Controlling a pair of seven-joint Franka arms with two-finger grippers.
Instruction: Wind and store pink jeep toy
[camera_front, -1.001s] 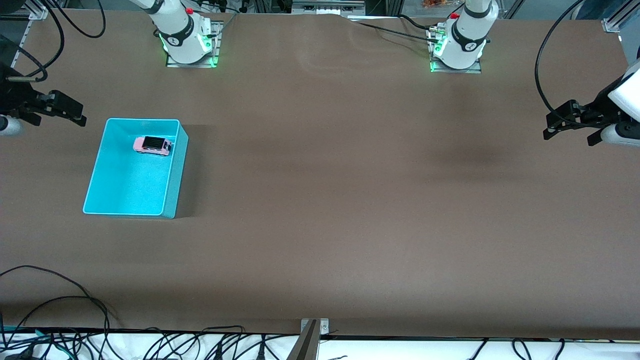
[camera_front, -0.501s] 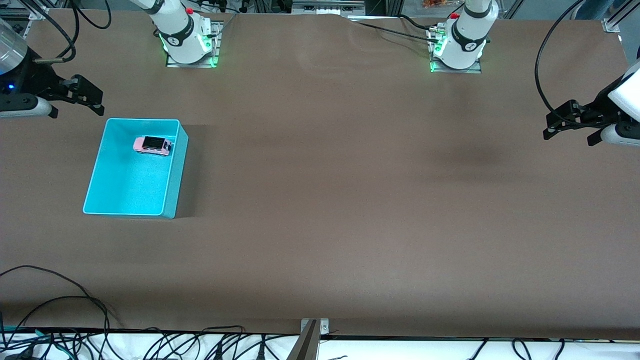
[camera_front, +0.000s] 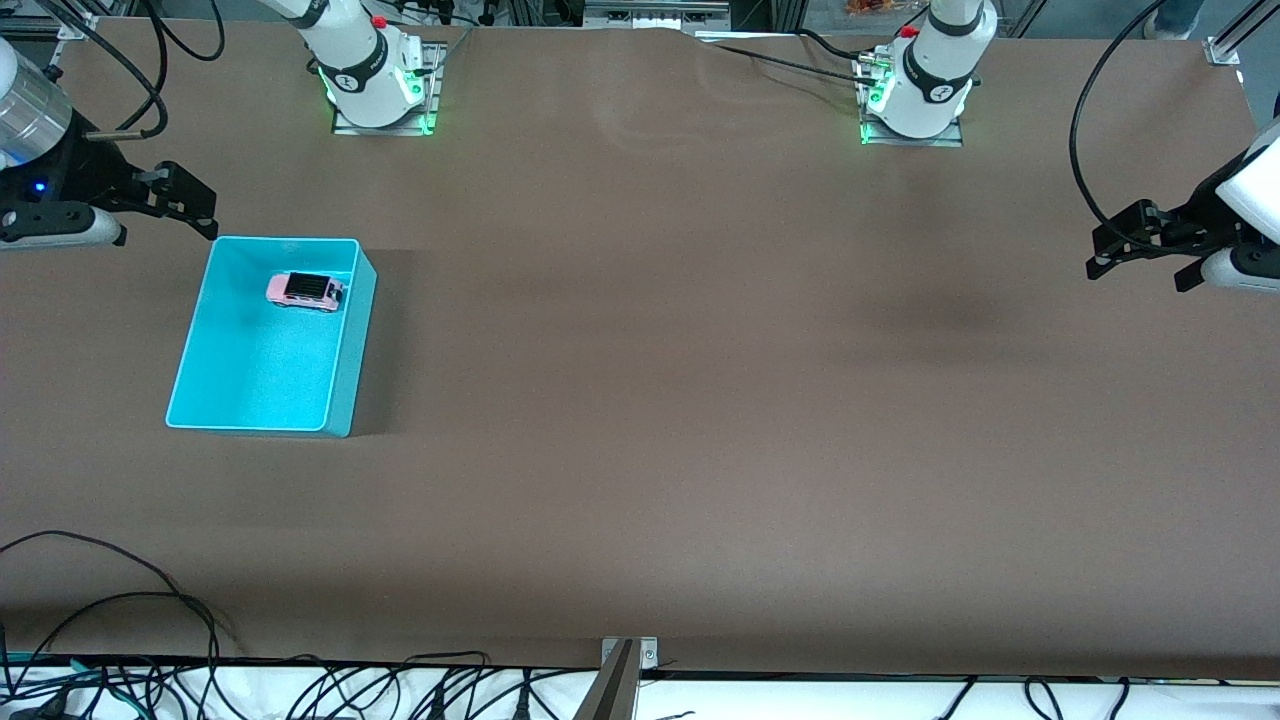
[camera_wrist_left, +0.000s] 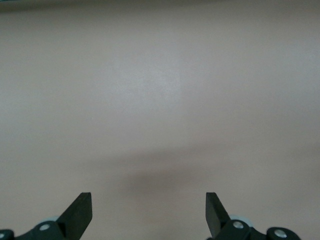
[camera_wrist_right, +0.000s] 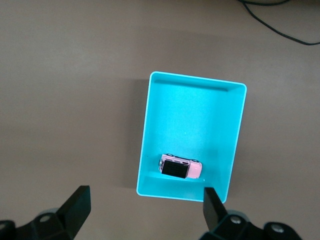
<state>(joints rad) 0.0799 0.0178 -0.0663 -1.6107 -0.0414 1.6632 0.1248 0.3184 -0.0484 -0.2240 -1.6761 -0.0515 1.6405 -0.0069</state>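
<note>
Pink jeep toy on its wheels inside the turquoise bin, at the bin's end farther from the front camera, close to that end wall. Black roof up, seen also from the right wrist view, with the bin otherwise bare around it. Bin on the brown table toward the right arm's end.

Right claw up in the air over the table just beside the bin's farther corner, spread wide, holding nothing; both fingers visible in the right wrist view.

Left claw waiting over the table at the left arm's end, well apart from the bin, also spread wide and holding nothing; in its own wrist view only bare table between the fingers.
</note>
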